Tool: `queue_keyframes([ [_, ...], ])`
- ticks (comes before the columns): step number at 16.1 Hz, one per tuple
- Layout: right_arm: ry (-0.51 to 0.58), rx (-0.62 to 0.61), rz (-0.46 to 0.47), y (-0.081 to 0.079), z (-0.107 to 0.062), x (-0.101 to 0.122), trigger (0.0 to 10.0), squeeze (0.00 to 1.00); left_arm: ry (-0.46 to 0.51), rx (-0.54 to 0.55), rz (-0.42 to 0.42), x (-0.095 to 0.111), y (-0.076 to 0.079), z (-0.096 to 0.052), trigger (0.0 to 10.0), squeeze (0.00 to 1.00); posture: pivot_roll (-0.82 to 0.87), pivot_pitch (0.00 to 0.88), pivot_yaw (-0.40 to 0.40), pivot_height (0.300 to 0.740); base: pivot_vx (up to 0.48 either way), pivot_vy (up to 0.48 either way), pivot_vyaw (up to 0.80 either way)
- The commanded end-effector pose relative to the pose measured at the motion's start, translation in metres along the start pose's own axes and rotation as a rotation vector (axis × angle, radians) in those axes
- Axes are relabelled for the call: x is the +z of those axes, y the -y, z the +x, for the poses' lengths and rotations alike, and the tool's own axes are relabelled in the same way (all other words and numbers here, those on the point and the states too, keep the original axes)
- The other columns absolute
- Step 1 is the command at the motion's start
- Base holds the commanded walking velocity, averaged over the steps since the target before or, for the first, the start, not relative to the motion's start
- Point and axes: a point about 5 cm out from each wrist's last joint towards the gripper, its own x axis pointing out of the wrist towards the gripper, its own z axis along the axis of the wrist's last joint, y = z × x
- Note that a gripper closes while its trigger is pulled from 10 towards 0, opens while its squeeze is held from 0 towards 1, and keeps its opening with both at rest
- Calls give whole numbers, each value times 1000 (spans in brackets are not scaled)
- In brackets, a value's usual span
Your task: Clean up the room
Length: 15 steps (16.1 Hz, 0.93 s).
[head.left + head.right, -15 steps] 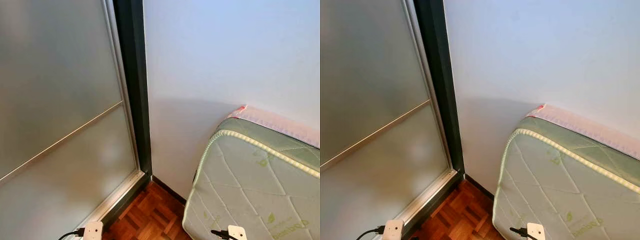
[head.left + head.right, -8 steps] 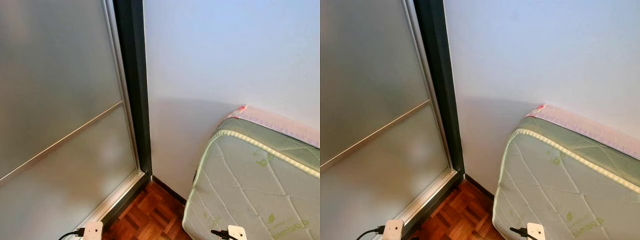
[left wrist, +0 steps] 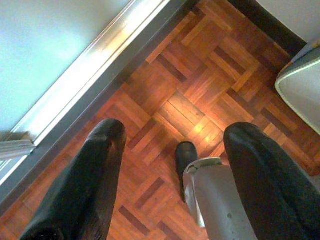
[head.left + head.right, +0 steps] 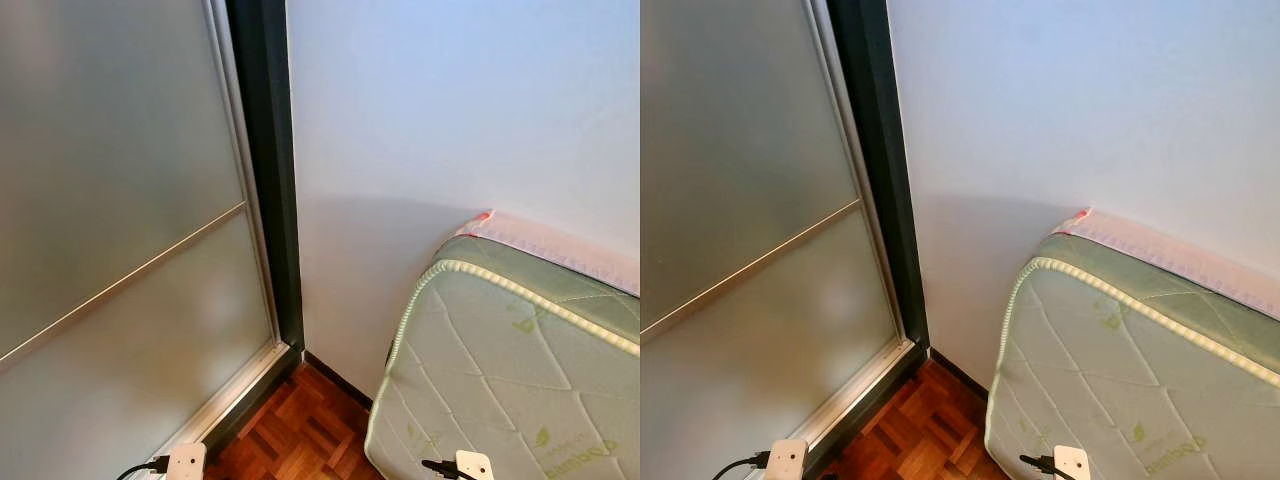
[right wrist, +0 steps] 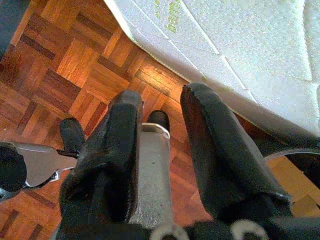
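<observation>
Head views facing room corner: frosted sliding door [image 4: 120,250], white wall [image 4: 450,110], mattress [image 4: 500,370] leaning against wall. Wrist views looking down at parquet floor [image 3: 180,95]: left gripper [image 3: 172,165] hanging spread wide, empty; right gripper [image 5: 162,150] hanging beside mattress edge, fingers slightly parted, empty.

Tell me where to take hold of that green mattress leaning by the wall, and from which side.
Probably the rounded corner of the green quilted mattress nearest the sliding door. Come from the parquet floor side: its far face sits close to the white wall. The piped edge gives the fingers a ridge. Both grippers, left and right, hang open above the floor; use both.
</observation>
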Motion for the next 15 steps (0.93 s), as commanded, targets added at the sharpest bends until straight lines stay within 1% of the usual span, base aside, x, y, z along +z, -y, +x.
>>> queue_keyframes([
  [1,82,20,51,21,6,59,10000,0,-101,-4,-109,0,9,5,10000,0,126,0,-136,740,0,0,0],
  [5,82,20,51,21,6,59,10000,0,-101,-4,-109,0,9,5,10000,0,126,0,-136,740,0,0,0],
  [6,74,23,34,20,6,59,10000,0,-88,0,-115,4,10,6,10000,0,125,0,-135,740,0,0,0],
  [7,75,31,57,17,5,51,10000,0,-73,7,-94,10,9,7,10000,0,130,0,-128,740,0,0,0],
  [8,82,43,104,11,5,42,10000,0,-55,15,-58,17,9,9,10000,0,130,0,-128,740,0,0,0],
  [15,76,51,103,10,5,42,10000,0,-71,15,-58,16,10,10,10000,0,137,0,-129,740,0,0,0],
])
